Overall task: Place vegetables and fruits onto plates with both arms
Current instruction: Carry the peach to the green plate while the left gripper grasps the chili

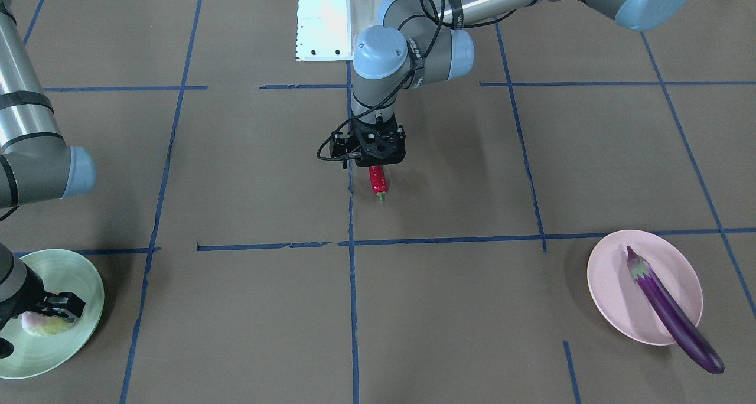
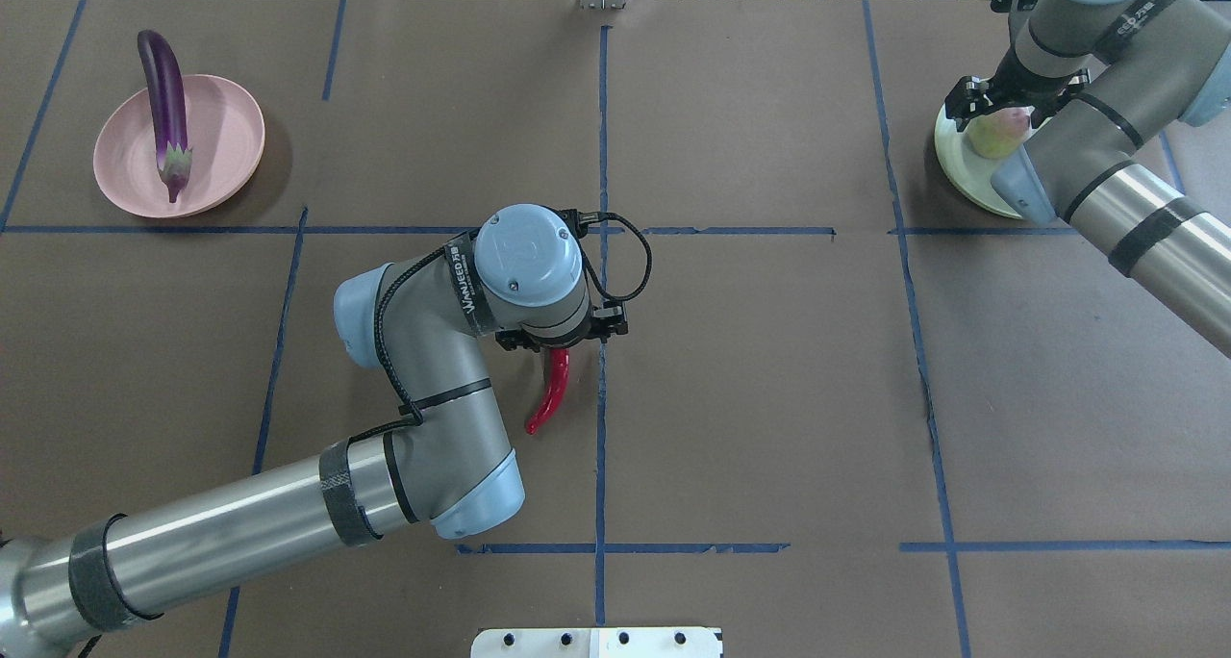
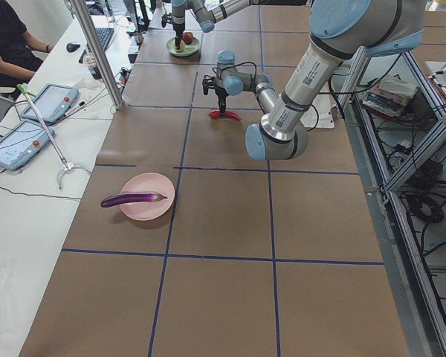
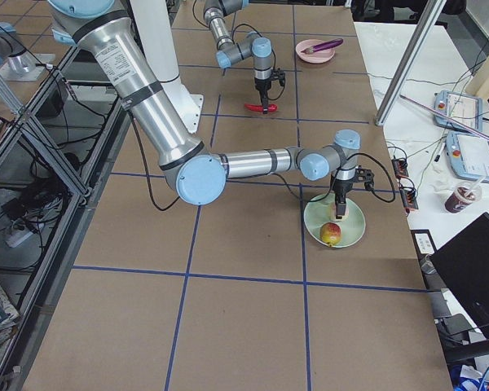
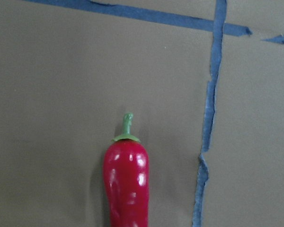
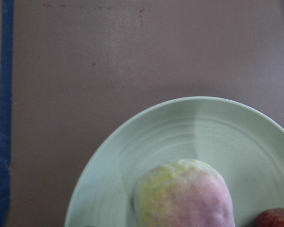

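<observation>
The red chili pepper (image 1: 378, 181) lies on the brown table near the middle, stem pointing away from the robot. It also shows in the overhead view (image 2: 548, 393) and the left wrist view (image 5: 126, 182). My left gripper (image 1: 370, 156) stands right over its middle; its fingers are hidden. The purple eggplant (image 1: 667, 309) lies across the pink plate (image 1: 614, 286), one end overhanging the rim. My right gripper (image 2: 1000, 105) is open over the pale green-pink fruit (image 6: 184, 198), which rests on the mint plate (image 6: 180, 137). The reddish pomegranate-like fruit (image 4: 331, 234) lies beside it.
The white base block (image 1: 331, 20) stands at the robot's edge. Blue tape lines cross the table. In the exterior left view a side desk with tablets (image 3: 30, 141), a metal pole (image 3: 97, 52) and a seated operator (image 3: 7, 37) border the left side.
</observation>
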Action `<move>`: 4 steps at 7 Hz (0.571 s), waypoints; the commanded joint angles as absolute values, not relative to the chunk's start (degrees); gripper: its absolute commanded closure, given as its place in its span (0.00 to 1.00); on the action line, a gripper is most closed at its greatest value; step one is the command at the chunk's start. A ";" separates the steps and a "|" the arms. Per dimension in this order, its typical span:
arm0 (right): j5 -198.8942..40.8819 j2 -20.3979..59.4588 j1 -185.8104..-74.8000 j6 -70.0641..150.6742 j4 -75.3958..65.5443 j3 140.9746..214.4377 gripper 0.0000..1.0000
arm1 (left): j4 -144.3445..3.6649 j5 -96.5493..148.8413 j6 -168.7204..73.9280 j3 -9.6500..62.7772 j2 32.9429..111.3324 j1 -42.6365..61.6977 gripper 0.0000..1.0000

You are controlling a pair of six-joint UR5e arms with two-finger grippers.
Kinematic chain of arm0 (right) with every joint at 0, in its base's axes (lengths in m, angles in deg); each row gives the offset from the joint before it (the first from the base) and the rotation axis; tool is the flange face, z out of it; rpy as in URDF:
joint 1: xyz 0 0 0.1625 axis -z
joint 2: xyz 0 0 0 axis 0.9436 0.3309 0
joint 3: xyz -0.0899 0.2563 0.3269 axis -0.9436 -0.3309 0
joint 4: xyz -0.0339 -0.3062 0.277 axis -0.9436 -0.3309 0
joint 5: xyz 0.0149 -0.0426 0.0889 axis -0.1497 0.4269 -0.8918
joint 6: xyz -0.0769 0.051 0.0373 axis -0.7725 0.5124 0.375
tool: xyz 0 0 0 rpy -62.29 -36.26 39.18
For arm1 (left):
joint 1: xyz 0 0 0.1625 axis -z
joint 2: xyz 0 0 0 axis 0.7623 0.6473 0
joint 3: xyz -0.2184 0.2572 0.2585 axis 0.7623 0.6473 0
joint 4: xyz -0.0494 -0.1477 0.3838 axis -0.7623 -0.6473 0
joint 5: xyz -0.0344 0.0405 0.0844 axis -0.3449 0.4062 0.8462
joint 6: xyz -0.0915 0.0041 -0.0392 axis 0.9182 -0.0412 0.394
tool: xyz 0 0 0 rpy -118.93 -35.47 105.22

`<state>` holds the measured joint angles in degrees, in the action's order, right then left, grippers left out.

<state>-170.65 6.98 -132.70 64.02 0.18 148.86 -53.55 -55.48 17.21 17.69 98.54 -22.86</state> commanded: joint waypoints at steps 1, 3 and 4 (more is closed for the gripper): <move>-174.71 7.11 -132.90 64.32 0.10 151.06 0.00 | -53.55 -54.89 16.98 17.07 98.25 -22.86 0.85; -175.60 7.20 -132.90 64.41 0.02 151.85 0.00 | -53.46 -54.98 16.89 18.64 98.07 -19.37 1.00; -176.30 7.90 -132.99 64.50 -0.16 153.34 0.00 | -53.64 -55.24 15.84 20.48 95.98 -15.34 1.00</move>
